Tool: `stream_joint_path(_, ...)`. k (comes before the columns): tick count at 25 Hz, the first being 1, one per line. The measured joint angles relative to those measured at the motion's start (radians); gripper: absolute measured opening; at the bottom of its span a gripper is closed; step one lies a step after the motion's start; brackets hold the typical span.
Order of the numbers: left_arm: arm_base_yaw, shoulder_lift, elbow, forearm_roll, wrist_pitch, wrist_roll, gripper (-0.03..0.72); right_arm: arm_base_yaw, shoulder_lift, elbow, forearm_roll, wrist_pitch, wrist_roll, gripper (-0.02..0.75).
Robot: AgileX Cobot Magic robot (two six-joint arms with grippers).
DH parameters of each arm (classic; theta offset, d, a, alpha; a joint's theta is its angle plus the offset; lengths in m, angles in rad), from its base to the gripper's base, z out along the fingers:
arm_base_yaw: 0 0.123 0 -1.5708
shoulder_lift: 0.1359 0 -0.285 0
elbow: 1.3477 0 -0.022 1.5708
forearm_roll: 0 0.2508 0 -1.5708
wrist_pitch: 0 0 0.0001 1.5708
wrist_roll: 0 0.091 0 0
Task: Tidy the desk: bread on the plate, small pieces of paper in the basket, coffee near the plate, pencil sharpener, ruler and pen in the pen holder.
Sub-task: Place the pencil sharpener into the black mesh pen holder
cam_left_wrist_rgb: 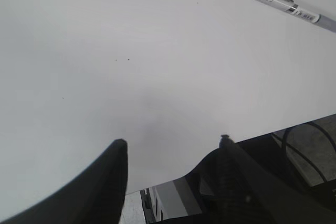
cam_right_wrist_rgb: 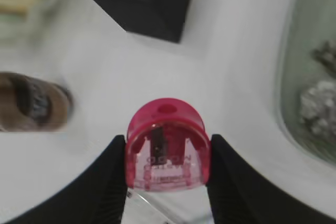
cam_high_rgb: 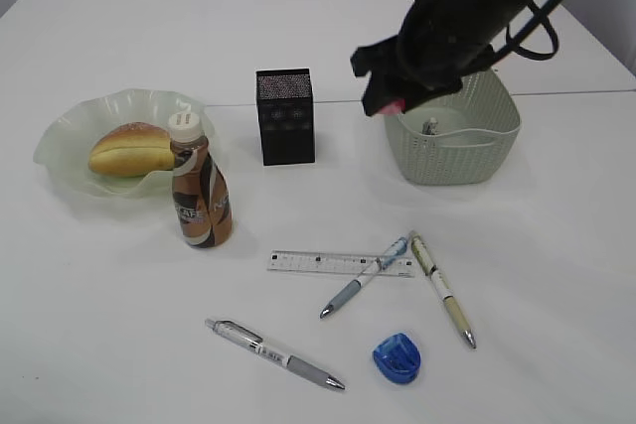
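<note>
Exterior view: the right gripper [cam_high_rgb: 390, 98] hangs above the table between the black pen holder [cam_high_rgb: 286, 115] and the green basket [cam_high_rgb: 459, 134], near the basket's left rim. Its fingers [cam_right_wrist_rgb: 107, 182] are clamped on both sides of a red pencil sharpener [cam_right_wrist_rgb: 167, 144], lifted clear of the table. The left gripper [cam_left_wrist_rgb: 173, 145] is spread apart over bare table, touching nothing, with a pen [cam_left_wrist_rgb: 294, 8] lying well apart from it.

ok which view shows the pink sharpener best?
Right wrist view: the pink sharpener fills the centre, clamped in the right claw, blade and hole visible. The exterior view shows only a pink sliver under the arm, near the basket. The left wrist view doesn't show it.
</note>
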Motion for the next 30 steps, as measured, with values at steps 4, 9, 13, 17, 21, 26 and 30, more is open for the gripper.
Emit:
stream_joint_path(4, 0.0, 0.0, 0.0, 0.0, 0.0, 0.0, 0.403, 0.0, 0.08, -0.114, 0.164, -0.032, -0.034, 0.325)
stream_joint_path(9, 0.0, 0.0, 0.0, 0.0, 0.0, 0.001, 0.397, 0.0, 0.229, -0.304, 0.303, -0.033, -0.043, 0.325)
stream_joint_path(13, 0.0, 0.0, 0.0, 0.0, 0.0, 0.001, 0.396, 0.0, 0.348, -0.458, 0.358, -0.036, -0.045, 0.325)
stream_joint_path(17, 0.0, 0.0, 0.0, 0.0, 0.002, 0.001, 0.393, 0.0, 0.458, -0.595, 0.403, -0.036, -0.045, 0.325)
stream_joint_path(21, 0.0, 0.0, 0.0, 0.0, 0.002, 0.001, 0.392, 0.0, 0.537, -0.694, 0.435, -0.036, -0.046, 0.325)
stream_joint_path(26, 0.0, 0.0, 0.0, 0.0, 0.004, 0.001, 0.392, 0.0, 0.583, -0.726, 0.463, -0.076, -0.046, 0.325)
stream_joint_path(30, 0.0, 0.0, 0.0, 0.0, 0.004, 0.001, 0.389, 0.0, 0.602, -0.728, 0.472, -0.092, -0.046, 0.354)
